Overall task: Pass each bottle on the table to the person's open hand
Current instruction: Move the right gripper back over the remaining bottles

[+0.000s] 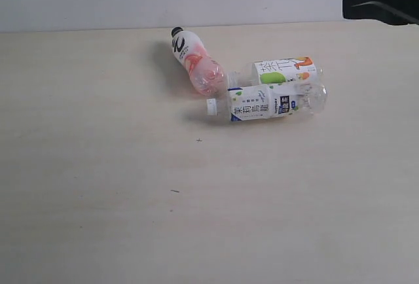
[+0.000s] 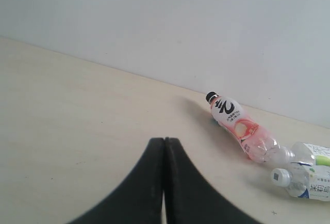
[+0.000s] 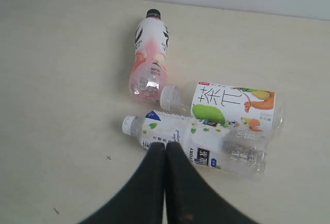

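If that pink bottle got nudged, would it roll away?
Probably: the pink bottle lies on its round side on the flat table. It looks empty, so likely light and easy to squash. The green-label bottle close by its base might stop it that way.

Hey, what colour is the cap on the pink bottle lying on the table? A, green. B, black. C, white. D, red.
B, the cap on the pink bottle shows black in all three views.
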Controlling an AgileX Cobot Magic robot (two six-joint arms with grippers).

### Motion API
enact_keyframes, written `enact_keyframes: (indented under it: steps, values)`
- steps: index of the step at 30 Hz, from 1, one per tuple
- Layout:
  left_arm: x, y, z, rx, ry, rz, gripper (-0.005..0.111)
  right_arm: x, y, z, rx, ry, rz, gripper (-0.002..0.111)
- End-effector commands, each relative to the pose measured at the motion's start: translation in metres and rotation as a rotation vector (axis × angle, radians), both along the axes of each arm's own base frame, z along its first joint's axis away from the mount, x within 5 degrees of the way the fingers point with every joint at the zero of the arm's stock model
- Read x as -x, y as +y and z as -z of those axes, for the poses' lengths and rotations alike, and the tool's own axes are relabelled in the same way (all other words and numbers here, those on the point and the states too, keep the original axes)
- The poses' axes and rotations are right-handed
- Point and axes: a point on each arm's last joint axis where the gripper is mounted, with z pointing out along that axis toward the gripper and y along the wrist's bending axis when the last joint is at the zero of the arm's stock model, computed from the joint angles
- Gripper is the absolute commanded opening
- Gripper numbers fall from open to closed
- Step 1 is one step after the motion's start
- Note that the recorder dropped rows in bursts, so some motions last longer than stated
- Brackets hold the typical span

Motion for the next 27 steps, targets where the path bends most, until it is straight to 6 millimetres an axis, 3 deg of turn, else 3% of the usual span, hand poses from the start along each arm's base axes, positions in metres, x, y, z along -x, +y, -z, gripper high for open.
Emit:
enact_keyframes:
  steps: [1, 18, 23, 27]
  values:
    - [0.000, 0.000, 0.000, -0.005, -0.003, 0.002, 0.000, -0.006, 0.001, 0.004, -0.028, 0.008, 0.025, 0.000]
    - [0.000, 0.000, 0.000, -0.005, -0.003, 0.002, 0.000, -0.010, 0.001, 0.006, -0.003, -0.023, 0.020, 0.000]
    - [0.000, 0.000, 0.000, -0.005, -0.003, 0.002, 0.000, -0.014, 0.000, 0.002, 0.217, -0.239, -0.161, 0.000]
    - [0.000, 0.000, 0.000, -0.005, -0.003, 0.002, 0.000, -0.030, 0.003, -0.014, 0.280, -0.303, -0.185, 0.000]
